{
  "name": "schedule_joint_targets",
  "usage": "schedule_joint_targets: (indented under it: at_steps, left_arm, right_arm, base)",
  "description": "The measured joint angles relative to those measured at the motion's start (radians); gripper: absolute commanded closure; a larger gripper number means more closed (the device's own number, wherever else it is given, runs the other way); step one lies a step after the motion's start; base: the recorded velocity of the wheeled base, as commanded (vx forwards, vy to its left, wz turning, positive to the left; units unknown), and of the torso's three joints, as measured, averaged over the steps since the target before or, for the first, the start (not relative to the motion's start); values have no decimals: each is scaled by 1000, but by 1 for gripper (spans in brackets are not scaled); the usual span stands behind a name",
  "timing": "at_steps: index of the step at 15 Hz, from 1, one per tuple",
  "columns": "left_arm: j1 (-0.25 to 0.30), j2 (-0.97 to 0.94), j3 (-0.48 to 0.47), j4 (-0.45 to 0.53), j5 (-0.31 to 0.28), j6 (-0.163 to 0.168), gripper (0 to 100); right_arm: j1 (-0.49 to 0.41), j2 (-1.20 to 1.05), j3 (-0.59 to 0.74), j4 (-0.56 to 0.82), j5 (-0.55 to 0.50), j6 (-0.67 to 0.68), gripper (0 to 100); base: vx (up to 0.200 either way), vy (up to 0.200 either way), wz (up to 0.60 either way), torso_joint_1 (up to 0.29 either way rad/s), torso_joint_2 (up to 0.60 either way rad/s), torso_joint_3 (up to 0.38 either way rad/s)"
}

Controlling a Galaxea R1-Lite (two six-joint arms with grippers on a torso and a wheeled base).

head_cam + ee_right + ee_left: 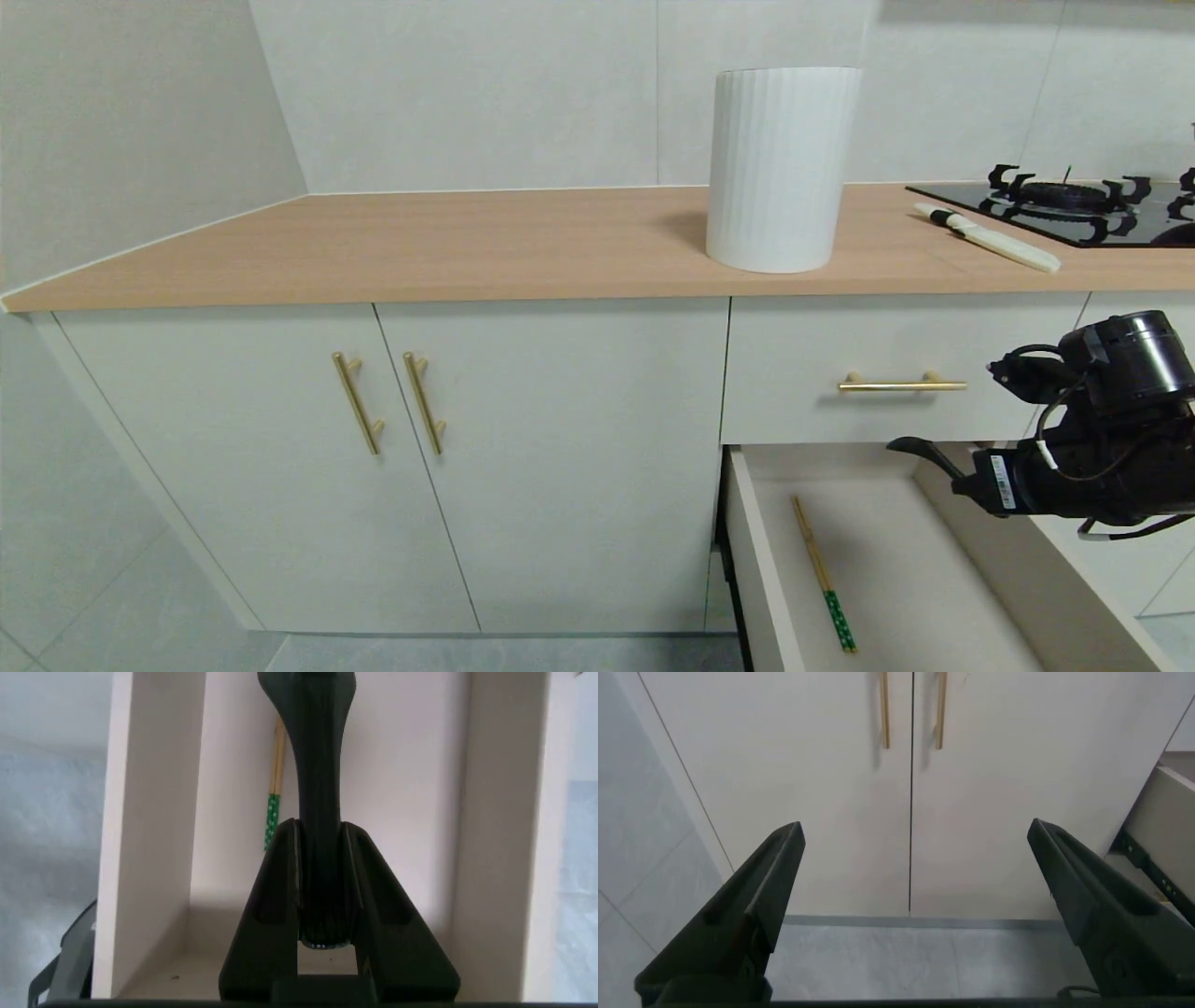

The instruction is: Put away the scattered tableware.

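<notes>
Now we are working at the open drawer, and we are judging the step in hand to be putting the black utensil held by the right gripper into it. That gripper is hovering over the drawer's right wall with its fingers closed on the utensil. We are wanting it to let the utensil go inside the drawer, while not clipping that wall or the closed drawer front above. The left gripper is hanging wide open and empty, facing the cabinet doors left of the drawer. The green-tipped chopsticks are lying flat inside the drawer near its left wall.

Above the drawer, a wooden countertop is running along pale tiled walls. A white ribbed canister is standing on it over the drawer's left edge, a black gas hob is sitting above and to the right, and a pale knife is lying just beside the hob, not yet stored.
</notes>
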Motion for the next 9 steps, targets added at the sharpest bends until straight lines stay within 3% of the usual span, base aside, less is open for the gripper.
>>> schedule_joint_targets:
  at_steps: [5,9]
  left_arm:
    - [0,0,0,0,0,0,0]
    - [0,0,0,0,0,0,0]
  right_arm:
    - [0,18,-2,-27,-1,1,100]
    - [0,120,20,-163,-4,4,100]
  base:
    - [0,0,0,0,0,0]
    - [0,0,0,0,0,0]
